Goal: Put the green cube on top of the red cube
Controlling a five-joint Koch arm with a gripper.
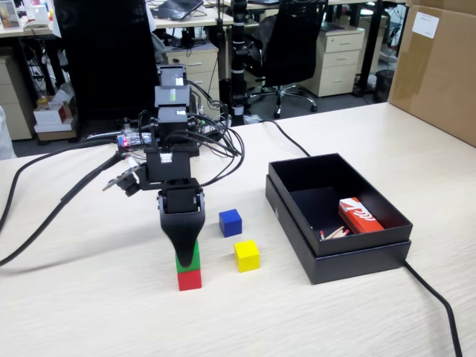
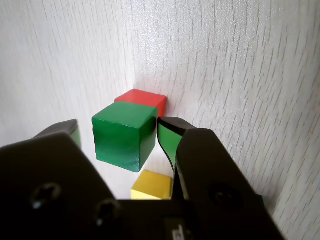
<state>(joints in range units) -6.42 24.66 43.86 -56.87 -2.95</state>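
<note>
The green cube (image 1: 195,259) rests on top of the red cube (image 1: 190,280) on the pale wooden table, left of centre in the fixed view. My gripper (image 1: 186,254) points down over the stack and hides most of the green cube. In the wrist view the green cube (image 2: 122,135) stands between my green-padded jaws, with the red cube (image 2: 142,99) showing beneath it. My gripper (image 2: 117,132) is open: a clear gap lies between the left pad and the cube, and the right pad is at the cube's edge.
A blue cube (image 1: 230,222) and a yellow cube (image 1: 247,255) lie just right of the stack; the yellow cube (image 2: 152,185) shows in the wrist view. A black open box (image 1: 297,223) holding a red-and-white packet (image 1: 359,216) stands to the right. Cables trail left and behind the arm. A cardboard box (image 1: 439,67) stands far right.
</note>
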